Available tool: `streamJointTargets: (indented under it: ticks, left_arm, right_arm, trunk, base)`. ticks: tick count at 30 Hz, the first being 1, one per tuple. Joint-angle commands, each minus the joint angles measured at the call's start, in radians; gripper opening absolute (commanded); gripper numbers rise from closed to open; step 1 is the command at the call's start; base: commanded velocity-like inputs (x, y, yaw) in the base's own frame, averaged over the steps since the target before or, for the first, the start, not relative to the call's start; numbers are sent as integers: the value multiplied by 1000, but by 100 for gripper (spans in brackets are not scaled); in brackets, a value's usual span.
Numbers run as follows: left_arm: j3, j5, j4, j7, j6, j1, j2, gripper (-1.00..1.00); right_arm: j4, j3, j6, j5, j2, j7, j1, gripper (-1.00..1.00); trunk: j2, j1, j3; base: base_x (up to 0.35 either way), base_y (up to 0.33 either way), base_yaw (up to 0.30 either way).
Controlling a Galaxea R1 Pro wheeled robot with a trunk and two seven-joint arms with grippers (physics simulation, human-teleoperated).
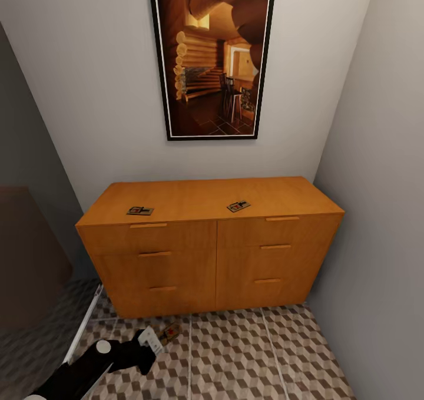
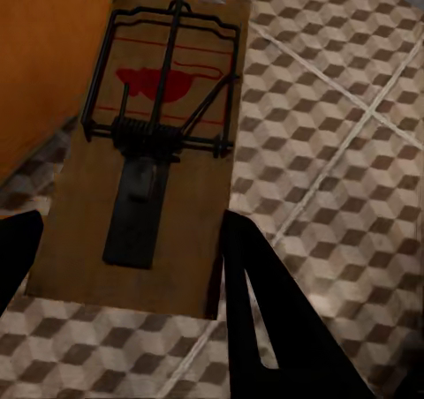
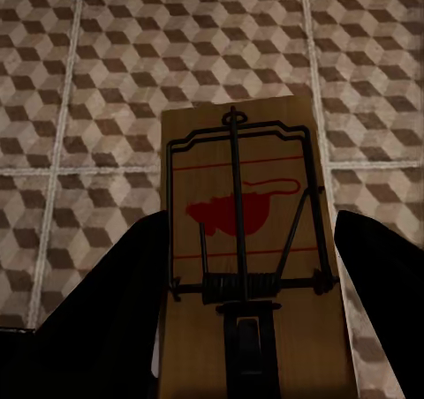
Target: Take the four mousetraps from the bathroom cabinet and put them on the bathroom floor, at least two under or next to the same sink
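Note:
Two mousetraps lie on top of the orange-brown cabinet (image 1: 206,253), one at the left (image 1: 140,210) and one right of centre (image 1: 238,205). Low in front of the cabinet's base, my left gripper (image 1: 152,342) (image 2: 132,231) is shut on a third mousetrap (image 1: 171,331) (image 2: 150,152), just over the cube-patterned bathroom floor (image 1: 247,353) (image 2: 336,108). My right gripper (image 3: 252,222) is shut on another mousetrap (image 3: 252,240), its dark fingers (image 3: 115,319) pressed against both long sides above the floor (image 3: 106,63). The bathroom sink is out of view.
A tall framed picture (image 1: 213,52) hangs on the wall above the cabinet. A grey wall (image 1: 383,211) closes the right side right next to the cabinet. A dark area with a white threshold strip (image 1: 82,323) lies to the left. Open tiles spread in front of the cabinet.

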Motion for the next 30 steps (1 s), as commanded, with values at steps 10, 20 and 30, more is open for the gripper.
streamJointTargets:
  ticks: [10, 20, 30]
  left_arm:
    - [-2, 236, 396, 27, -410, 17, -14, -100]
    - [4, 367, 731, 30, -792, 30, -52, -100]
    - [3, 491, 744, 375, -919, 125, -107, -100]
  right_arm:
    - [-82, -1, -2, 4, -2, 0, -1, -100]
    - [-190, -2, 17, 4, -2, -14, 0, -100]
    - [-373, -2, 225, 4, -45, -34, 0, -100]
  trunk:
    - [-1, 0, -1]
    - [-1, 0, -1]
    - [-1, 0, -1]
  base:
    - [0, 0, 0]
    - [0, 0, 0]
    - [0, 0, 0]
